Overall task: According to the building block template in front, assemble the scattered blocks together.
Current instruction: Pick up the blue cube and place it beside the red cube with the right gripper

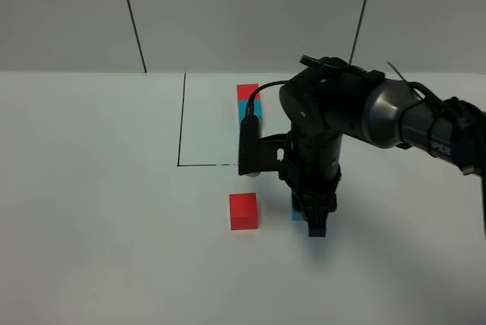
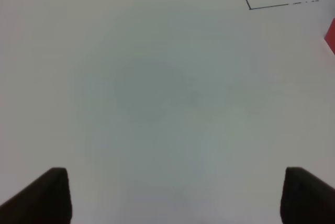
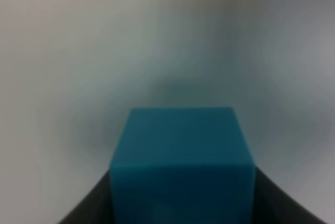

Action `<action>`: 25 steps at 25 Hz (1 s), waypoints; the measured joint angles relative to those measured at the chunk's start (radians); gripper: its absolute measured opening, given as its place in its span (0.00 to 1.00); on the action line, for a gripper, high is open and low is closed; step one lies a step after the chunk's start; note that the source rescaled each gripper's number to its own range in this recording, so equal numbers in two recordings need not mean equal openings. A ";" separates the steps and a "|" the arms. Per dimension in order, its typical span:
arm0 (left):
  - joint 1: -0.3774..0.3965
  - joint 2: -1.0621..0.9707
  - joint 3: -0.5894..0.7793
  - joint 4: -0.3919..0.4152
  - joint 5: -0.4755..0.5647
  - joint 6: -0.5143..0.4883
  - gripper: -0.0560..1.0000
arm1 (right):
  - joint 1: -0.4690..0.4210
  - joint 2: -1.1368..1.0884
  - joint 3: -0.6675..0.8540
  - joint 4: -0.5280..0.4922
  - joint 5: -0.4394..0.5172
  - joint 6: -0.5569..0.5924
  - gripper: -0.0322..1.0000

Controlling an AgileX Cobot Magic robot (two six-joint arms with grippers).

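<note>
Red cube [image 1: 244,211] one, cyan cube [image 3: 180,156] one

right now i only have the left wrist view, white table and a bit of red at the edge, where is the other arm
Observer: The right gripper is down low in front of the marked lines, shut on the blue block.
Operator: and the red thing at my edge
Observer: That is the loose red block. In the high view it sits left of the blue one, with a gap between them.
Operator: where is the sample to copy
Observer: The red and blue pair lies farther back, beyond the red block, partly hidden by the right arm.
</note>
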State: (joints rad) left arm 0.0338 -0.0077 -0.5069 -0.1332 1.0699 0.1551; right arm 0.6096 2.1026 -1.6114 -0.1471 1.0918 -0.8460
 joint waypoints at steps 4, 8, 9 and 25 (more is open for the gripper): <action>0.000 0.000 0.000 0.000 0.000 0.000 0.89 | 0.013 0.069 -0.088 0.020 0.010 -0.036 0.03; 0.000 0.000 0.000 0.000 0.000 0.000 0.89 | 0.017 0.127 -0.138 0.033 0.012 -0.055 0.03; 0.000 0.000 0.000 0.000 0.000 0.000 0.89 | 0.017 0.139 -0.145 0.035 0.011 -0.057 0.03; 0.000 0.000 0.000 0.000 0.000 0.000 0.89 | 0.017 0.208 -0.172 0.046 -0.044 -0.061 0.03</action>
State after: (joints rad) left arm 0.0338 -0.0077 -0.5069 -0.1332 1.0699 0.1551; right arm 0.6267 2.3104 -1.7838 -0.1010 1.0477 -0.9073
